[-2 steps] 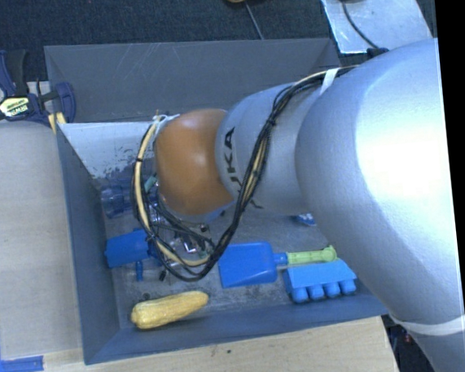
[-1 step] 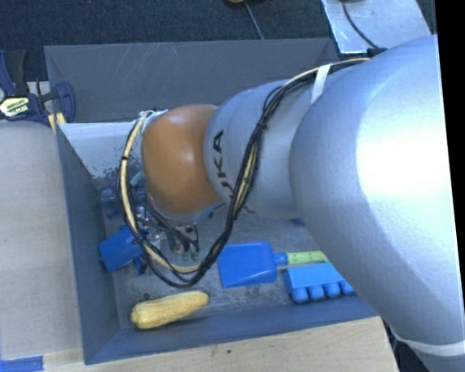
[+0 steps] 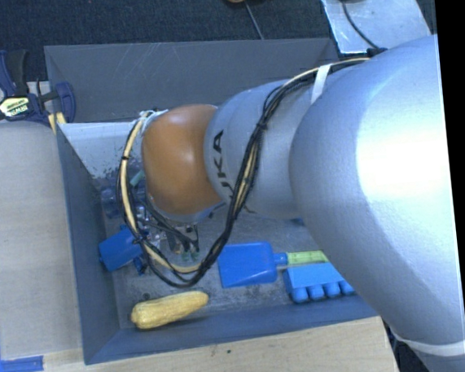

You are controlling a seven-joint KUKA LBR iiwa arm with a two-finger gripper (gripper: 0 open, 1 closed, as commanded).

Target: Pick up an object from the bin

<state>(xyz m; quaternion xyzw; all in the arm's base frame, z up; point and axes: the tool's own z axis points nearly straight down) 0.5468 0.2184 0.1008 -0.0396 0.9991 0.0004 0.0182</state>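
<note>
Blue plastic piece (image 3: 118, 251), small and blocky, lies against the left wall of the bin (image 3: 86, 236), just beside the gripper (image 3: 169, 239). Gripper sits low under the orange wrist cover (image 3: 177, 158); you cannot tell whether it is open or closed. Yellow corn cob (image 3: 169, 308) and blue scoop (image 3: 247, 265) lie toward the front wall. Blue piece likely light, stiff, slick. Take it squarely across its flat sides, or it may squirt free.

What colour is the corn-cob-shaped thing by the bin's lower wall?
Yellow; the corn cob shows best in the camera view.
</note>
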